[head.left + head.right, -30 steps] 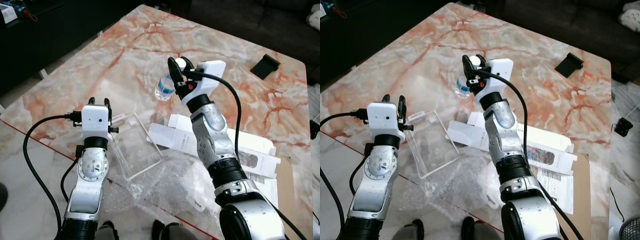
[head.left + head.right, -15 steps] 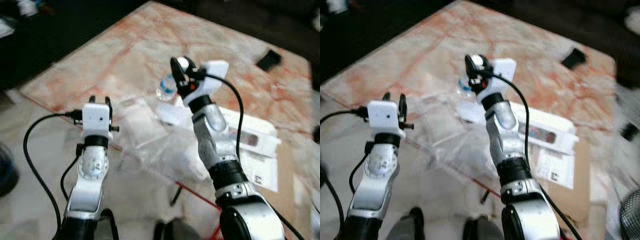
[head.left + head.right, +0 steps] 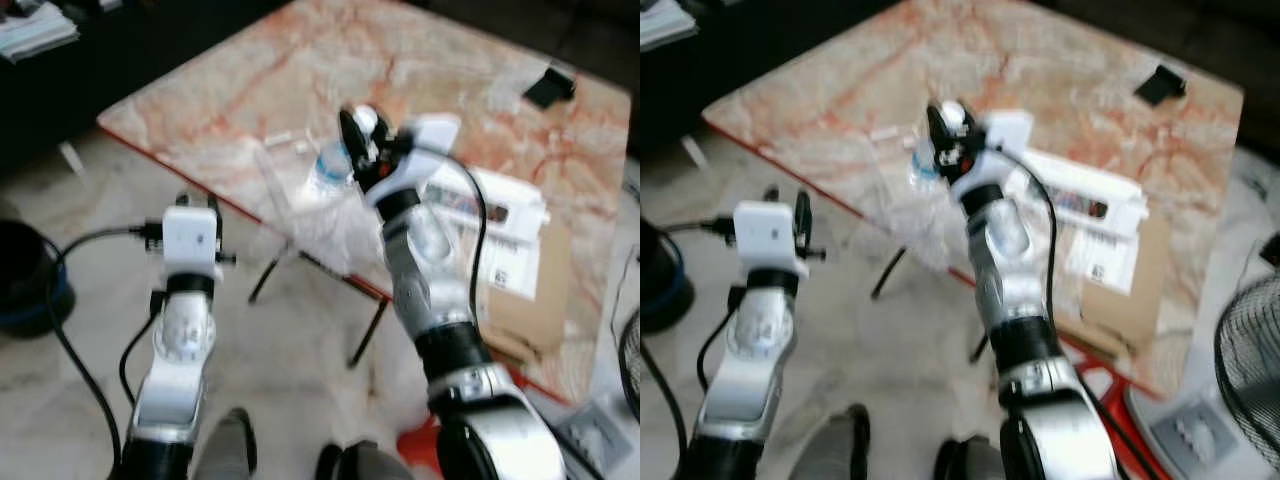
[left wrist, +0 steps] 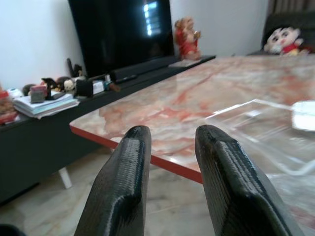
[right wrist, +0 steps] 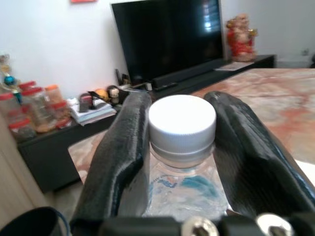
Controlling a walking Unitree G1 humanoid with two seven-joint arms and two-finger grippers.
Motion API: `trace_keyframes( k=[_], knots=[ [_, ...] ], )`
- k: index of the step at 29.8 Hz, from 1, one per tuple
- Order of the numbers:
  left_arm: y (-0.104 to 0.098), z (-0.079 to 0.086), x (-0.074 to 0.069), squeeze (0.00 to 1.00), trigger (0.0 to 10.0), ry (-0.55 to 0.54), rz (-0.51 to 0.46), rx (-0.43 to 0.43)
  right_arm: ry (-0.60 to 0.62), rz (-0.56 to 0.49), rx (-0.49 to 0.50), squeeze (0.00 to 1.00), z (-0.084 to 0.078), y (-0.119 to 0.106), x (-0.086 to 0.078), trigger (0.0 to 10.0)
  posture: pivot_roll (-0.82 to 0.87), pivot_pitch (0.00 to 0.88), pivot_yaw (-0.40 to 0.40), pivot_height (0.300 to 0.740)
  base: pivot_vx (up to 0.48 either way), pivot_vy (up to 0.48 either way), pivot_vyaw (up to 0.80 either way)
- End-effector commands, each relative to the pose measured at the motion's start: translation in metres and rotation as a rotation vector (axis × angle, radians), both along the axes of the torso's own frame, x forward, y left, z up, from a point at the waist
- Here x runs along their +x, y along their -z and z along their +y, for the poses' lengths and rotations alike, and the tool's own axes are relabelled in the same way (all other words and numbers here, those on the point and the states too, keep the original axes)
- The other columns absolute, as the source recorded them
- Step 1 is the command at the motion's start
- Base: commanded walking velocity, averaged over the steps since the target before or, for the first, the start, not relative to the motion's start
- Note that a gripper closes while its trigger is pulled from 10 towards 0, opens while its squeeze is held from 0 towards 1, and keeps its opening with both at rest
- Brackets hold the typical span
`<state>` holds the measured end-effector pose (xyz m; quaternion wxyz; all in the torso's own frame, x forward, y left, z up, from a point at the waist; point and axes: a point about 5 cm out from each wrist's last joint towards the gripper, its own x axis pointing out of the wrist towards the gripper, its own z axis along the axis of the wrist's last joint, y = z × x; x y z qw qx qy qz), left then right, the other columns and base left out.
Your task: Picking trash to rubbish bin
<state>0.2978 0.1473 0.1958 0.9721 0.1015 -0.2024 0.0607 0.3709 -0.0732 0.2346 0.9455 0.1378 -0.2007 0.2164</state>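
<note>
A clear plastic water bottle (image 3: 328, 172) with a white cap (image 5: 182, 118) and a blue label hangs in the air, with my right gripper (image 3: 362, 132) shut on its neck. It is held over the near edge of the marble table (image 3: 250, 90). In the right wrist view the fingers (image 5: 125, 142) clamp just under the cap. My left gripper (image 3: 198, 200) is open and holds nothing, raised over the floor short of the table's red edge (image 4: 123, 142). A dark round bin (image 3: 22, 275) with a blue band stands on the floor at the far left.
On the table lie a clear plastic tray (image 4: 256, 130), bubble wrap (image 3: 325, 225), white boxes (image 3: 505, 215), cardboard (image 3: 520, 300) and a small black item (image 3: 553, 85). Thin table legs (image 3: 268, 275) stand ahead of me. A fan (image 3: 1250, 350) is at the right. A dark TV bench (image 4: 44, 147) lines the wall.
The whole view has shifted: the table now lies farther off and the floor and the bin have come into sight. The right gripper still grips the bottle; both arms keep their pose.
</note>
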Motion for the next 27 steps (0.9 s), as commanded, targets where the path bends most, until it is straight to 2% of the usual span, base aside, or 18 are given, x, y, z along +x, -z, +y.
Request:
trace_keyframes(
  k=[1, 11, 15, 19, 21, 23, 25, 26, 27],
  knots=[
    [-0.001, -0.001, -0.001, 0.00, 10.0, 0.002, -0.009, 0.015, 0.007, -0.029, 0.018, 0.00, -0.002, -0.008, -0.001, 10.0, 0.10, 0.201, -0.164, 0.740, -0.240, 0.000, 0.00],
    [-0.001, -0.003, -0.002, 0.00, 10.0, 0.010, -0.007, 0.012, 0.025, -0.010, 0.011, 0.00, -0.010, -0.002, -0.004, 10.0, 0.09, 0.207, -0.170, 0.740, -0.216, 0.000, 0.00],
    [0.000, -0.004, -0.002, 0.00, 10.0, 0.013, -0.005, 0.012, 0.032, -0.002, 0.002, 0.00, -0.014, 0.002, -0.005, 10.0, 0.09, 0.207, -0.170, 0.740, 0.000, 0.000, 0.00],
    [0.008, -0.006, -0.002, 0.00, 10.0, 0.035, 0.019, 0.009, 0.062, 0.038, -0.022, 0.00, -0.028, 0.017, -0.009, 10.0, 0.08, 0.212, -0.175, 0.740, 0.000, 0.000, 0.00],
    [0.025, -0.009, -0.003, 0.00, 10.0, 0.066, 0.085, 0.006, 0.112, 0.133, -0.059, 0.00, -0.047, 0.046, -0.013, 10.0, 0.07, 0.214, -0.177, 0.740, 0.000, 0.000, 0.00],
    [0.027, -0.010, -0.003, 0.00, 10.0, 0.069, 0.091, 0.006, 0.116, 0.143, -0.063, 0.00, -0.048, 0.049, -0.013, 10.0, 0.07, 0.214, -0.177, 0.740, 0.000, 0.000, 0.00],
    [0.043, -0.013, -0.003, 0.00, 10.0, 0.095, 0.156, -0.001, 0.144, 0.237, -0.096, 0.00, -0.061, 0.077, -0.016, 10.0, 0.07, 0.211, -0.176, 0.740, 0.000, 0.000, 0.00],
    [0.060, -0.016, -0.004, 0.00, 10.0, 0.113, 0.218, 0.000, 0.171, 0.329, -0.131, 0.00, -0.073, 0.104, -0.021, 10.0, 0.06, 0.212, -0.177, 0.740, 0.000, 0.000, 0.00],
    [0.066, -0.016, -0.004, 0.00, 10.0, 0.117, 0.239, -0.006, 0.176, 0.362, -0.135, 0.00, -0.076, 0.114, -0.022, 10.0, 0.06, 0.212, -0.177, 0.740, 0.000, 0.000, 0.00]
  ],
)
